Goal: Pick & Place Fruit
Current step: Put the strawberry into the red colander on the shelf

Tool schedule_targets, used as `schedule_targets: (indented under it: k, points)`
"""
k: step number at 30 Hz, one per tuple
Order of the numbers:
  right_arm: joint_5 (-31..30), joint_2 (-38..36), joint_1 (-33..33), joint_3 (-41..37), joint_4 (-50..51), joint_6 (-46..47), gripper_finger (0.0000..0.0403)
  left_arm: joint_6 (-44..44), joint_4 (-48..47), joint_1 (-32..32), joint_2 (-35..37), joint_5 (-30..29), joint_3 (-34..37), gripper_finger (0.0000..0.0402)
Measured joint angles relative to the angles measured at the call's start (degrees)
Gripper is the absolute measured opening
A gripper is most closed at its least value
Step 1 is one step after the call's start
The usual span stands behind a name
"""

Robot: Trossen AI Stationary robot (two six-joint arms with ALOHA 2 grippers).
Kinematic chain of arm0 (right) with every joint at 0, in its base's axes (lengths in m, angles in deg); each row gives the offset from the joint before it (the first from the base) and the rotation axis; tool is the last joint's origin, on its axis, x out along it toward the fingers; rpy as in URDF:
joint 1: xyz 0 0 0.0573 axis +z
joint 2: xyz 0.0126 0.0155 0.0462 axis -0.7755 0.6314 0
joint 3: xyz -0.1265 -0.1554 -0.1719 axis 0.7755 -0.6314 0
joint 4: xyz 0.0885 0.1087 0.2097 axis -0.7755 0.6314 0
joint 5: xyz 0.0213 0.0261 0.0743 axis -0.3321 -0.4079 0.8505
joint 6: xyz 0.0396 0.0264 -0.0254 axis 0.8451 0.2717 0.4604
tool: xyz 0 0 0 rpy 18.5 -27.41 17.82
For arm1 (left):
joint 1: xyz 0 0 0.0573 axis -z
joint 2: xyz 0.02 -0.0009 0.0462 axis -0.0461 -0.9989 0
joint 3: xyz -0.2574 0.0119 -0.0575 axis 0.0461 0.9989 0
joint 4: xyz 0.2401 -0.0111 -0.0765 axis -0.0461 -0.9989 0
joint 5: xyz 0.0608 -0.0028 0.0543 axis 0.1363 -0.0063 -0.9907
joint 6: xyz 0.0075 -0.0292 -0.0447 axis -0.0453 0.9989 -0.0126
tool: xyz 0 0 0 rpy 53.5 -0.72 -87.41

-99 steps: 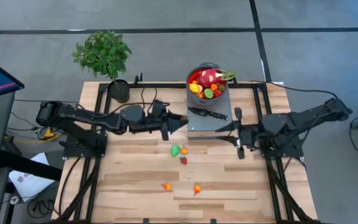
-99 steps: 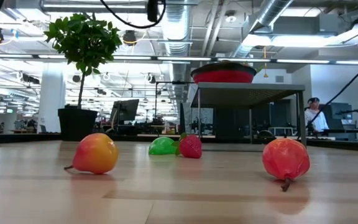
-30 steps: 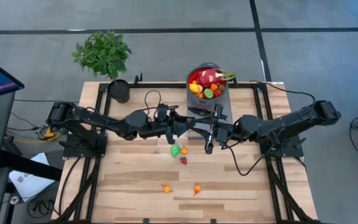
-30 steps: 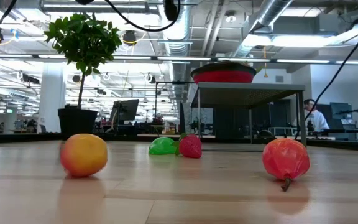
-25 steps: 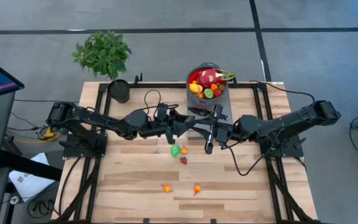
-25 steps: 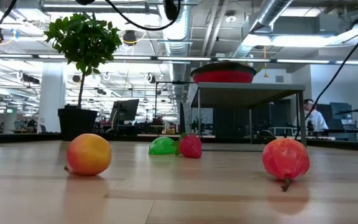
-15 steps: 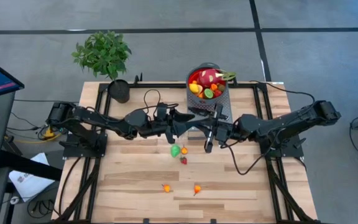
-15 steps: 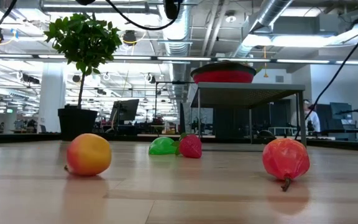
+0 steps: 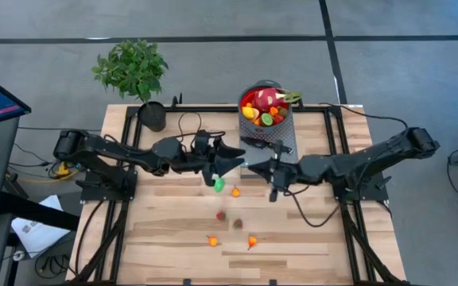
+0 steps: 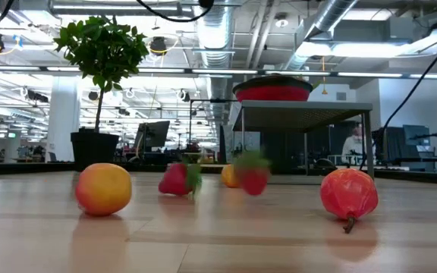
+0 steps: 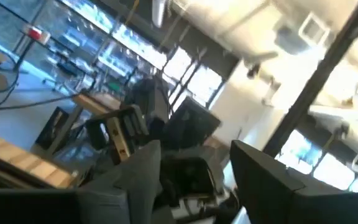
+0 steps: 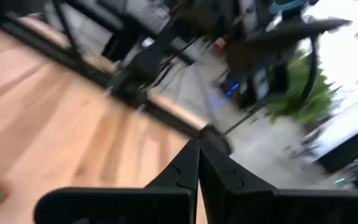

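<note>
Fruit in bowl: we see most of the fruit [image 9: 262, 111] heaped in the red bowl [image 9: 247, 95], with the dragon fruit [image 9: 266, 98] on top. The bowl stands on a grey stand [image 9: 286, 151] at the table's far edge.
Fruit on table: six pieces lie loose on the table [image 9: 173, 230].
Green fruit [image 9: 218, 184]: near mid-table, just beside the left gripper, with a small orange one [image 9: 235, 191] close by.
Red pair: two small red fruits [image 9: 220, 215] sit apart from each other, nearer the front. They look smeared in the high and low views, so we can't be sure of their kind; one may be a strawberry [image 10: 177, 180].
Front pair: an orange-yellow fruit [image 10: 103, 189] and a red fruit with a stem [image 10: 348, 193] lie well apart, closest to the front edge.
Left gripper [image 9: 233, 163]: it reaches in toward mid-table. Its wrist view shows the fingers [image 11: 138, 177] about half open with nothing between them.
Right gripper [image 9: 273, 191]: it is over the table in front of the stand, facing the left gripper. Its fingers [image 12: 185, 171] are pressed tip to tip, and we see nothing between them.
Knife [image 9: 265, 145]: flat on the stand, in front of the bowl.
Plant [image 9: 133, 67]: at the far left corner.
Beyond the table: a person [image 10: 353, 148] stands in the room.
</note>
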Motion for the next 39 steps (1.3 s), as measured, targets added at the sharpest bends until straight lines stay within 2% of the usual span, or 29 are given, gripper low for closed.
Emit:
schedule_targets:
  k: [5,10,15,21,28,34,39]
  points:
    - [0.16,-5.10,3.21,-0.84,11.30,7.70,0.0001,-0.30,-15.55,0.15,4.73,0.75,0.01,0.0140]
    - [0.19,-11.80,4.95,-4.40,15.49,12.65,0.0001,-0.30,-26.82,2.32,7.62,0.06,0.02,0.0090]
    - [0.35,-19.01,4.85,-9.37,15.38,17.84,0.0001,-1.84,-32.66,6.62,7.54,-1.06,0.02,0.0047]
    - [0.40,-24.65,4.85,-13.96,14.59,24.59,0.0001,1.24,-39.69,12.82,7.08,-10.92,0.07,0.0007]
    - [0.40,-25.84,5.12,-15.45,15.24,30.62,0.0001,4.29,-42.10,19.93,6.61,-20.36,0.07,0.0002]
    - [0.48,-25.46,6.52,-15.45,15.41,32.16,0.0001,7.23,-42.56,25.42,5.04,-27.61,0.04,0.0001]
    - [0.49,-25.02,7.19,-15.42,15.24,33.26,0.0001,13.38,-42.26,27.83,0.41,-30.04,0.04,0.0001]
